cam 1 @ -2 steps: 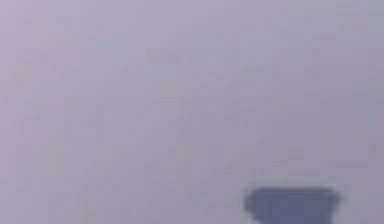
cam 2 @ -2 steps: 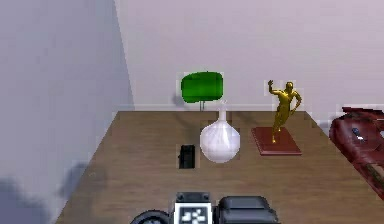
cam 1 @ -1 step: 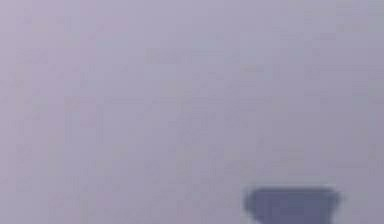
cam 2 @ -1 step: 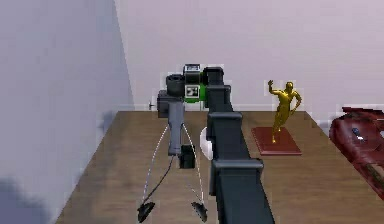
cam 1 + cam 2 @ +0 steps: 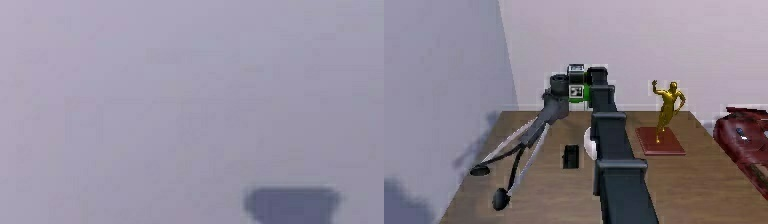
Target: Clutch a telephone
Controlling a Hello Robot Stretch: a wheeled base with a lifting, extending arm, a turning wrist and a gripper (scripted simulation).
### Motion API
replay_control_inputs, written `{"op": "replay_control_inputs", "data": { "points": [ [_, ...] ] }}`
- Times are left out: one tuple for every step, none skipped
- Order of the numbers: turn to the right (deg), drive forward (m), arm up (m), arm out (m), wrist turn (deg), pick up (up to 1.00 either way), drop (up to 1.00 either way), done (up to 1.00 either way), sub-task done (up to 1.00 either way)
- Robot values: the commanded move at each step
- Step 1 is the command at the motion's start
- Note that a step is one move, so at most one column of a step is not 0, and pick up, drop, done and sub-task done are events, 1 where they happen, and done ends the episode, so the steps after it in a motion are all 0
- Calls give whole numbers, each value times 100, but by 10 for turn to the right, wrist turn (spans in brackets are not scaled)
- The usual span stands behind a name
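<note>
Step in hand, by judgement: lining up on the telephone (image 5: 570,157), taken here to be the small dark flat slab lying on the table (image 5: 684,190). Lies beside the jaws' two thin fingers, on the side toward the arm (image 5: 616,150), apart from the fingertips (image 5: 481,168).

To do it well: bring the fingertips back and across to either side of the slab, keep the wrist low and level given so flat a thing with little edge to catch, and come in slowly to avoid shoving it along the table. Mind the white thing (image 5: 588,146) just past the slab from the jaws, half hidden by the arm and easily knocked by a careless sweep. Gold statue (image 5: 668,104) and dark red thing (image 5: 746,135) well apart from the jaws, beyond the arm, no hindrance.

Arm stretched far out over the table, jaws' body set to one side of its far end, fingers slanting down and away toward the table's edge. Cannot tell whether jaws apart or together. Nothing hanging at the tips, only bare table behind them. Height of the fingers above the table not clear
</note>
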Motion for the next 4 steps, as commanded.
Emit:
{"op": "replay_control_inputs", "data": {
  "points": [
    [0, 0, 0, 0, 450, 0, 0, 0, 0],
    [0, 0, 0, 0, 450, 0, 0, 0, 0],
    [0, 0, 0, 0, 420, 0, 0, 0, 0],
    [0, 0, -30, 0, 0, 0, 0, 0, 0]
  ]
}}
